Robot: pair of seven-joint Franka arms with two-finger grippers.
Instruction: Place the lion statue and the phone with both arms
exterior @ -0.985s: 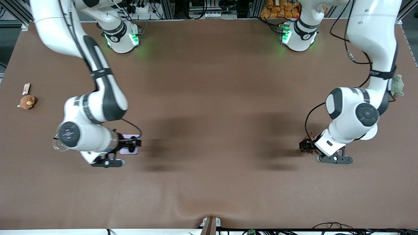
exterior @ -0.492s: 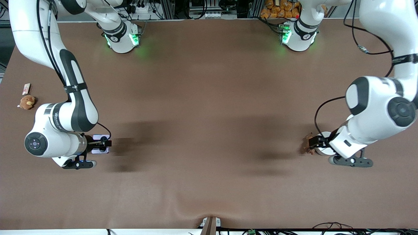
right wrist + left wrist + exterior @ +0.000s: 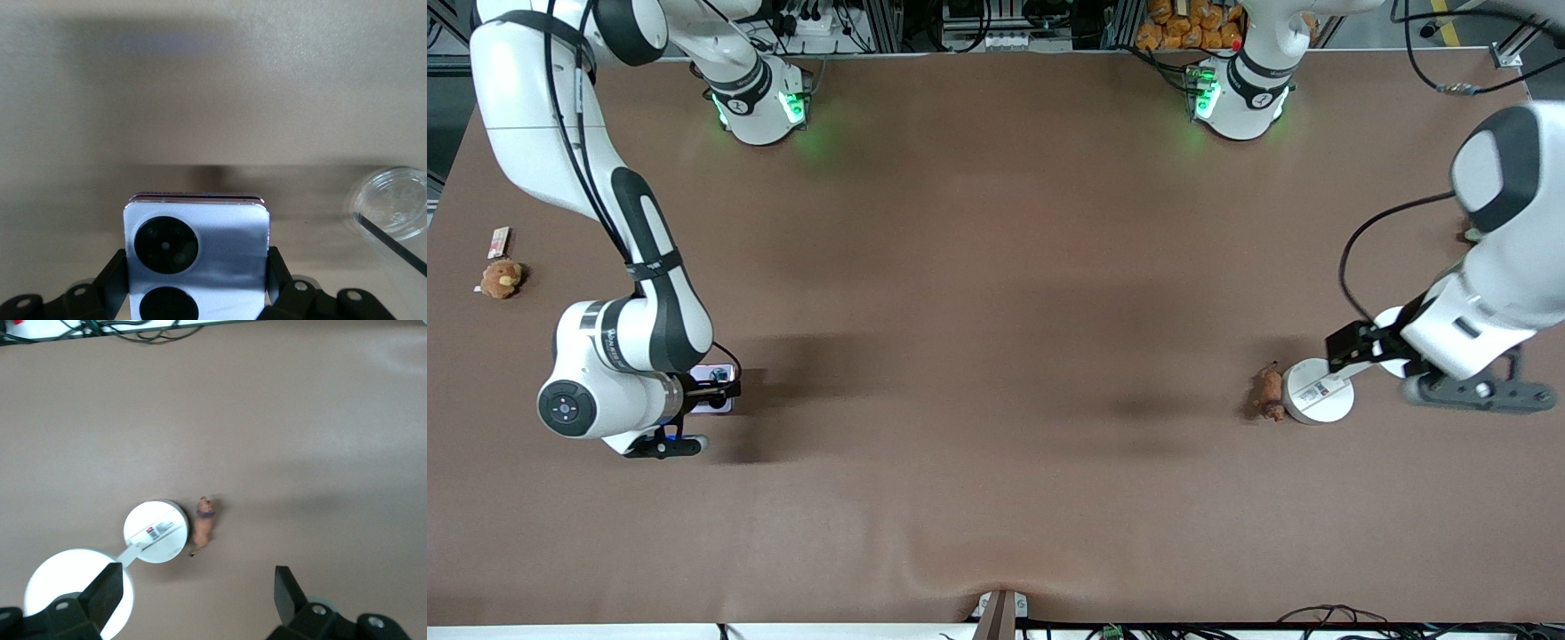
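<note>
The lion statue (image 3: 1268, 394) lies on the brown table toward the left arm's end, touching a white disc (image 3: 1319, 402). It also shows in the left wrist view (image 3: 203, 525). My left gripper (image 3: 1344, 347) is open and empty, up over the table beside the disc and apart from the lion; in the left wrist view (image 3: 197, 593) its jaws stand wide. My right gripper (image 3: 725, 391) is shut on the pale lavender phone (image 3: 713, 405) low over the table toward the right arm's end. The right wrist view shows the phone (image 3: 197, 233) with its two black circles between the fingers.
A tan plush toy (image 3: 502, 278) and a small card (image 3: 498, 240) lie at the right arm's end. A green plush (image 3: 1472, 233) peeks out beside the left arm. A clear plastic lid (image 3: 393, 203) lies near the phone. A second white disc (image 3: 73, 587) joins the first.
My left gripper has let go of the lion and drawn up and away toward the left arm's end. My right gripper has carried the phone toward the right arm's end.
</note>
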